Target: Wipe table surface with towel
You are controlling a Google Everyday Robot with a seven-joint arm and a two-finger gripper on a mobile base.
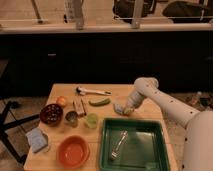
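Just behind the green tray (134, 120), the gripper (125, 109) is at the towel (118, 108).

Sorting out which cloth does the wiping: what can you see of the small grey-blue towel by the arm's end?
The towel is a small, thin grey-blue cloth, soft-looking and bunched into a lump rather than spread flat. It lies on the wooden table surface, just beyond the far edge of the green tray. The pincer is down on it from the right, hiding part of it; whether it grips the cloth cannot be told.
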